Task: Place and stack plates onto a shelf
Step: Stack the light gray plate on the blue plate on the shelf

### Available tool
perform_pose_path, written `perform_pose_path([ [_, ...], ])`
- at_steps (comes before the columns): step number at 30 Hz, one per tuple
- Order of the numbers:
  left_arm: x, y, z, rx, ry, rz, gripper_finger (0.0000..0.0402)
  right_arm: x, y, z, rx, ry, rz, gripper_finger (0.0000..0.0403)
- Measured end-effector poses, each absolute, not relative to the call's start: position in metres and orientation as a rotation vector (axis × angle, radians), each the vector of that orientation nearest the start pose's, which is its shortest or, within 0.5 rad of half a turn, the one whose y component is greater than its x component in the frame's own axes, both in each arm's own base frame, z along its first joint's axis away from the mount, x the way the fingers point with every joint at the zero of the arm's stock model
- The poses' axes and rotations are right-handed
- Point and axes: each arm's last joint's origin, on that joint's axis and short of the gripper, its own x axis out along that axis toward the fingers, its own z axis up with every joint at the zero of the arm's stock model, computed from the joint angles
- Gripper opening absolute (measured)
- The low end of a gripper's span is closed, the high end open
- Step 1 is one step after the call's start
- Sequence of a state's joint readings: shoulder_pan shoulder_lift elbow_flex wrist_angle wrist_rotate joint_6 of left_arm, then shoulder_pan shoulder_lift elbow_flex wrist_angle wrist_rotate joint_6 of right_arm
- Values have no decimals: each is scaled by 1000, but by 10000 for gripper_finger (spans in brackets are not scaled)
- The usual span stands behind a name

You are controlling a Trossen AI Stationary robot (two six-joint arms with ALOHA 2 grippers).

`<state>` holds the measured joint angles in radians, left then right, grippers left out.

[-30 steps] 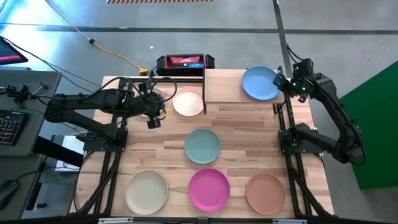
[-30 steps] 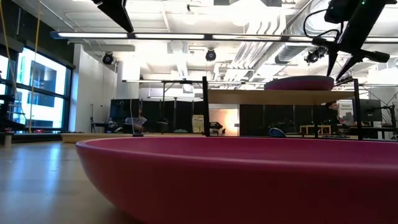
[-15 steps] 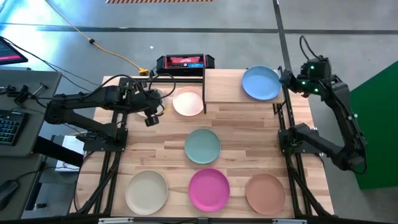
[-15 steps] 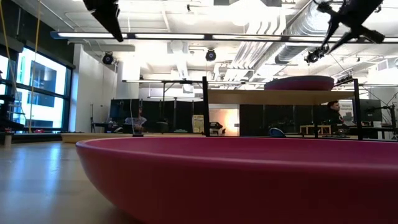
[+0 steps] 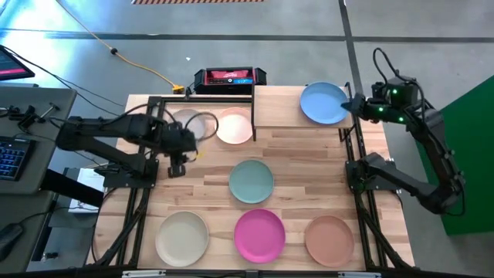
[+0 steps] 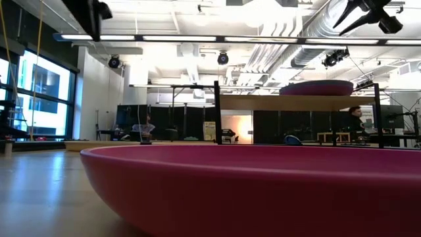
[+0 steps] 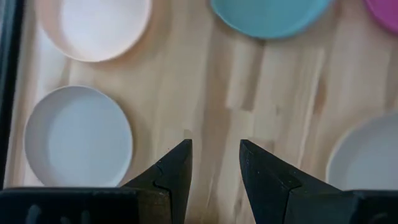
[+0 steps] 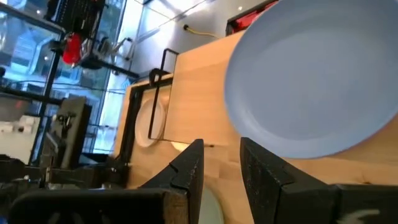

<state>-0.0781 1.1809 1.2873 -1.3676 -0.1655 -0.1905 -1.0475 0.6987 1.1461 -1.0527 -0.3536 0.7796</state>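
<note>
The blue plate (image 5: 323, 103) lies on the wooden shelf (image 5: 278, 104) at the table's far right; in the low view the plate on the shelf (image 6: 316, 87) shows a purple side. On the table lie the grey-white (image 5: 193, 123), pale pink (image 5: 234, 127), teal (image 5: 251, 181), cream (image 5: 182, 237), magenta (image 5: 259, 234) and tan-brown (image 5: 329, 238) plates. My left gripper (image 5: 176, 168) hangs open over bare wood (image 7: 214, 155) near the grey-white plate (image 7: 78, 137). My right gripper (image 5: 356, 106) stands open, raised just off the blue plate's (image 8: 317, 81) right edge.
A black metal frame (image 5: 201, 100) stands over the grey-white and pink plates, left of the shelf. A red-and-black device (image 5: 229, 77) sits at the far edge. Bare wood lies between the teal plate and the table's left edge. A person (image 6: 355, 115) shows far behind.
My right gripper has risen beside the right edge of the blue plate, which stays on the shelf. My left gripper has gone toward the near edge and a little left, tipping to point more steeply down.
</note>
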Motion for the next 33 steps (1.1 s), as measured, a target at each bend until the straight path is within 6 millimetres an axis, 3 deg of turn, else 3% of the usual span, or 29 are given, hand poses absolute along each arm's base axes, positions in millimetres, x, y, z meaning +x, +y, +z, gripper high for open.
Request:
perform_pose_path([
  [17,180,-66,338,96,1216,14,122,75,-64,384,1135,223,-678,87],
  [24,185,-85,298,80,1213,-43,122,96,-62,388,1084,241,-576,87],
  [33,181,-94,257,44,1259,-71,122,121,-61,386,1022,324,-471,87],
])
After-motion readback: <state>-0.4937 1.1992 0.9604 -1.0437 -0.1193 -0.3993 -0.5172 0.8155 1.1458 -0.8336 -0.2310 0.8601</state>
